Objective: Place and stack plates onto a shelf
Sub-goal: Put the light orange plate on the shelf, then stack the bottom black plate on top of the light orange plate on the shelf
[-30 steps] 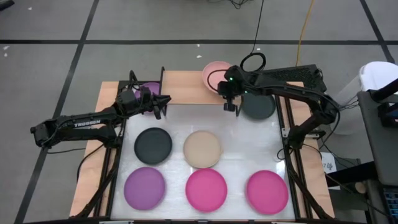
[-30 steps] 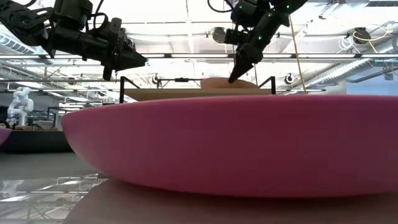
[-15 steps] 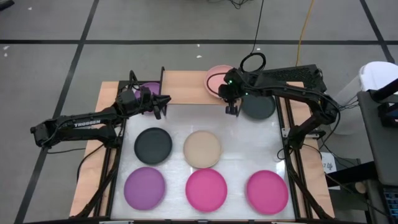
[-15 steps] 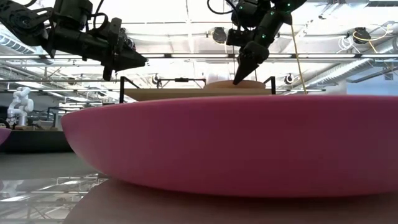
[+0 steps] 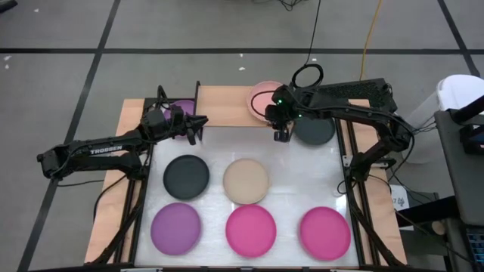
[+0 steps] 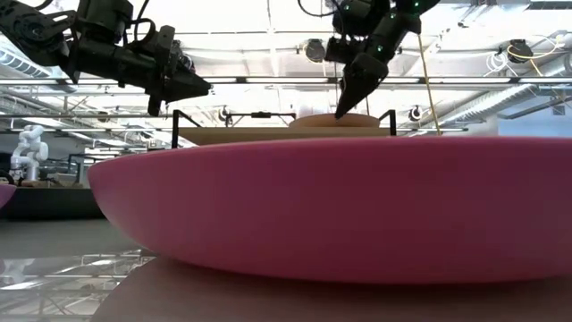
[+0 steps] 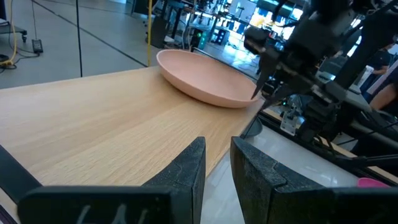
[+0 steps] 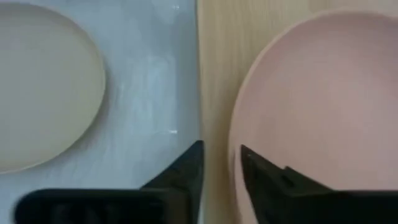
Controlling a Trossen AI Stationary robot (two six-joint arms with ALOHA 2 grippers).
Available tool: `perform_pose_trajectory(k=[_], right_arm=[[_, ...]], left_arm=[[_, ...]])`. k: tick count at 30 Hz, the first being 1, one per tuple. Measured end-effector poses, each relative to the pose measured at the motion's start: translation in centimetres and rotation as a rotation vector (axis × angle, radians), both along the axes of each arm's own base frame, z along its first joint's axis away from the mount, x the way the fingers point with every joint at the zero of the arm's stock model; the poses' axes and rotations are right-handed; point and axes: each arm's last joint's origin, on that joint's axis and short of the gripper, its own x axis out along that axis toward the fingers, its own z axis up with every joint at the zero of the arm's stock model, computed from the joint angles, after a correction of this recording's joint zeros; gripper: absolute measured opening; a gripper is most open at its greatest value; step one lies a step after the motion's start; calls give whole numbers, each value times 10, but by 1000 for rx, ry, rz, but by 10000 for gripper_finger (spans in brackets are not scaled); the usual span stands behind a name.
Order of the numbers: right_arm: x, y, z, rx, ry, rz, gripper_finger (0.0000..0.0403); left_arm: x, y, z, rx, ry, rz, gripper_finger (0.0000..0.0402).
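Note:
A salmon pink plate (image 5: pixel 262 97) lies flat on the light-wood shelf (image 5: pixel 227 106), close to its near edge; it also shows in the left wrist view (image 7: pixel 205 78). My right gripper (image 5: pixel 280 130) points down at the plate's near-right rim and is letting go of it. A purple plate (image 5: pixel 181 108) lies beside the shelf's left end. My left gripper (image 5: pixel 201 121) hovers partly open and empty above the shelf, beside the purple plate. My right gripper is opening at the salmon plate's rim (image 8: pixel 239 140) on the side toward the table's near edge, one finger (image 8: pixel 267 177) inside the plate and the other outside. The fingers come from above, pointing down (image 7: pixel 257 94). The plate rests flat on the shelf.
On the white table top lie a black plate (image 5: pixel 186 176), a beige plate (image 5: pixel 246 180), a purple plate (image 5: pixel 175 227) and two magenta plates (image 5: pixel 251 230) (image 5: pixel 325 233). Another black plate (image 5: pixel 316 130) lies by the shelf's right end under my right arm.
My right gripper has gone a little toward the table's near and right edges with the salmon plate. The plate has come down with it and now lies flat on the shelf.

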Motion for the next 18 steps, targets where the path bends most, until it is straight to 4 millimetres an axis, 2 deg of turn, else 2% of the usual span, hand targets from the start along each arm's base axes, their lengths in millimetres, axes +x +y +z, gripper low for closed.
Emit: perform_pose_trajectory(k=[5,7,12,18], right_arm=[[-5,9,22,-34,-109,-5,185],[-12,13,34,-41,-161,-18,209],[-28,25,60,-43,-274,-39,236],[-40,38,85,-55,-409,-15,234]], left_arm=[[0,0,1,-4,-19,-13,79],[1,-1,12,32,-103,-56,79],[-6,-15,68,210,-459,-239,78],[-16,-31,118,352,-646,-309,78]])
